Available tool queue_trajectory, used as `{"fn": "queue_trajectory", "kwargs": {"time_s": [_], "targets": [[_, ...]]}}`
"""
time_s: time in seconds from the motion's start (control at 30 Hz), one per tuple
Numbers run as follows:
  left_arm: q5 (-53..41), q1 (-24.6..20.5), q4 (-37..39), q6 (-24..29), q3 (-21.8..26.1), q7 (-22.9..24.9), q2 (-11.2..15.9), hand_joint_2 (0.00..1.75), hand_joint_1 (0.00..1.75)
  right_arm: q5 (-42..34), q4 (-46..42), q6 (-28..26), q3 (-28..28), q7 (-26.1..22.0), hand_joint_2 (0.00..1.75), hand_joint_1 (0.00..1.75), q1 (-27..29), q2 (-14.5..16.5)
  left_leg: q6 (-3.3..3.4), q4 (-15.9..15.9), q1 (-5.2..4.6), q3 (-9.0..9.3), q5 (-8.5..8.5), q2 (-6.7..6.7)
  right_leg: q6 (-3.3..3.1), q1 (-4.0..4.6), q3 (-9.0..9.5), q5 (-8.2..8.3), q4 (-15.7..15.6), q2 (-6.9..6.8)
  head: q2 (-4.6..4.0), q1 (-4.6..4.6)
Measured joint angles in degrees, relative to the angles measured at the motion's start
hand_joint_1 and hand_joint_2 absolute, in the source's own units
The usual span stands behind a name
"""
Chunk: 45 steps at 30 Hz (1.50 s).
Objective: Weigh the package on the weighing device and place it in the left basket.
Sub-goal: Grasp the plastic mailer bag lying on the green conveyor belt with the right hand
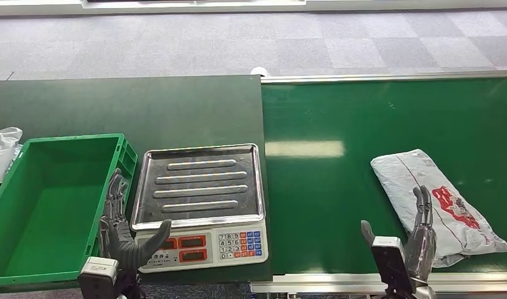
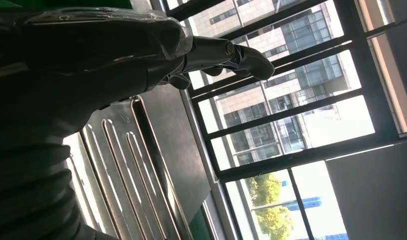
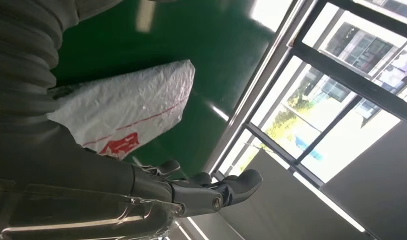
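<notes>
Near edge, left: left robot hand (image 1: pixel 121 232) released, fingers spread, holding nothing, between green plastic basket (image 1: pixel 27 249) and white electronic scale with ribbed steel tray (image 1: pixel 200 187). Near edge, right: right robot hand (image 1: pixel 419 240) released, fingers up, just at near-left edge of white plastic mailer package with red print (image 1: pixel 435 196). Package flat on green conveyor belt (image 1: pixel 326 187), long axis running far-left to near-right. Right robot hand far nearer; package just right and beyond it. Scale tray bare; weighing not yet begun.

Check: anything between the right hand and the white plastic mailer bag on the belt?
Nothing visible. The right hand sits at the near edge of the white plastic mailer bag on the green conveyor belt, fingers apart, nothing between them.
</notes>
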Motion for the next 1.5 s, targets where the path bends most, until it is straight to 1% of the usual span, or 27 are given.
{"fn": "queue_trajectory", "kwargs": {"time_s": [0.13, 0.37, 0.47, 0.57, 0.63, 0.67, 0.73, 0.77, 0.83, 0.9, 1.03, 1.23, 1.5], "targets": [[3.55, -3.32, 2.42, 0.23, -3.02, -1.45, 0.04, 1.75, 0.00, 1.63, 4.90, -1.10, 0.11, 4.13, 1.75, 0.00, -8.43, -3.66, 0.07, 0.03, -0.01, 0.02, 0.11, 0.04, 0.03, -0.02, -0.01, 0.14, 0.00, 0.02, 0.00, 0.00], [5.88, -5.71, 3.61, 1.22, -6.43, -2.15, -1.39, 1.75, 0.00, 1.54, 17.63, -0.60, -2.61, 8.69, 1.75, 0.00, -22.50, -9.94, 0.09, 0.06, -0.03, -0.01, 0.13, 0.00, 0.08, -0.05, -0.03, 0.20, 0.00, 0.01, 0.00, 0.01], [5.92, -6.11, 3.61, 1.37, -7.01, -2.15, -1.74, 1.75, 0.00, 2.67, 22.15, -0.65, -3.34, 9.97, 1.75, 0.00, -26.16, -11.51, 0.09, 0.06, -0.03, -0.04, 0.13, -0.04, 0.08, -0.05, -0.05, 0.20, 0.00, 0.01, 0.00, -0.01], [6.27, -6.18, 3.59, 1.72, -7.24, -1.99, -1.84, 1.75, 0.00, 6.51, 27.71, 0.14, -3.53, 14.54, 1.75, 0.00, -29.63, -12.39, 0.09, 0.05, -0.02, -0.07, 0.13, -0.04, 0.08, -0.03, -0.08, 0.19, 0.00, 0.01, 0.00, -0.02], [6.92, -6.11, 3.58, 1.61, -7.31, -1.54, -1.86, 1.75, 0.00, 10.78, 32.63, 3.32, -3.59, 19.79, 1.75, 0.00, -32.38, -12.93, 0.09, 0.05, -0.01, -0.07, 0.13, -0.03, 0.08, -0.02, -0.09, 0.19, 0.00, 0.01, 0.00, -0.02], [7.28, -6.10, 3.59, 1.29, -7.31, -1.28, -1.88, 1.75, 0.00, 13.25, 35.24, 6.10, -3.54, 22.93, 1.75, 0.00, -33.60, -13.20, 0.09, 0.05, -0.01, -0.07, 0.13, -0.04, 0.08, -0.02, -0.09, 0.19, 0.00, 0.01, 0.00, -0.02], [8.04, -6.18, 3.79, 0.28, -7.28, -0.93, -1.95, 1.75, 0.00, 18.27, 40.73, 13.79, -3.07, 29.17, 1.75, 0.00, -35.35, -13.86, 0.09, 0.05, -0.01, -0.06, 0.14, -0.09, 0.08, -0.02, -0.07, 0.18, 0.00, -0.06, 0.00, -0.01], [8.39, -6.28, 4.05, -0.22, -7.25, -0.84, -2.02, 1.75, 0.00, 20.32, 43.51, 17.91, -2.66, 31.34, 1.75, 0.03, -35.68, -14.25, 0.10, 0.05, -0.01, -0.07, 0.15, -0.15, 0.09, -0.02, -0.06, 0.18, 0.00, -0.13, 0.00, 0.01], [8.78, -6.50, 4.77, -0.86, -7.20, -0.74, -2.19, 1.75, 0.00, 22.66, 48.40, 23.93, -1.77, 32.88, 1.75, 0.09, -35.40, -14.86, 0.13, 0.06, -0.02, -0.16, 0.16, -0.28, 0.10, -0.04, -0.07, 0.17, 0.00, -0.23, 0.00, 0.00], [8.93, -6.63, 5.39, -1.09, -7.12, -0.68, -2.31, 1.75, 0.00, 23.20, 51.85, 26.49, -1.19, 31.92, 1.75, 0.12, -34.80, -15.09, 0.13, 0.06, -0.03, -0.22, 0.17, -0.28, 0.10, -0.05, -0.12, 0.18, 0.00, -0.23, 0.00, -0.01], [9.17, -6.87, 6.18, -1.13, -7.02, -0.64, -2.44, 1.75, 0.00, 23.27, 55.76, 28.04, -0.51, 30.25, 1.75, 1.75, -35.27, -15.29, 0.13, 0.06, -0.02, -0.17, 0.16, -0.19, 0.10, -0.04, -0.13, 0.16, 0.00, -0.17, 0.00, -0.02], [9.52, -7.23, 6.56, -0.89, -6.81, 0.14, -2.72, 1.75, 0.00, 23.94, 57.86, 31.47, 0.30, 29.18, 1.75, 1.75, -37.60, -15.52, 0.12, 0.06, -0.01, 0.18, 0.12, -0.11, 0.08, -0.03, 0.21, 0.14, -0.02, -0.12, 0.00, 0.00], [9.52, -6.94, 6.56, -0.59, -6.38, 0.62, -2.80, 1.75, 0.00, 25.18, 58.27, 31.88, 1.91, 28.42, 1.75, 1.75, -39.04, -14.80, 0.12, 0.06, 0.00, 0.39, 0.13, -0.09, 0.08, 0.00, 0.44, 0.16, -0.02, -0.08, 0.00, 0.00]]}}
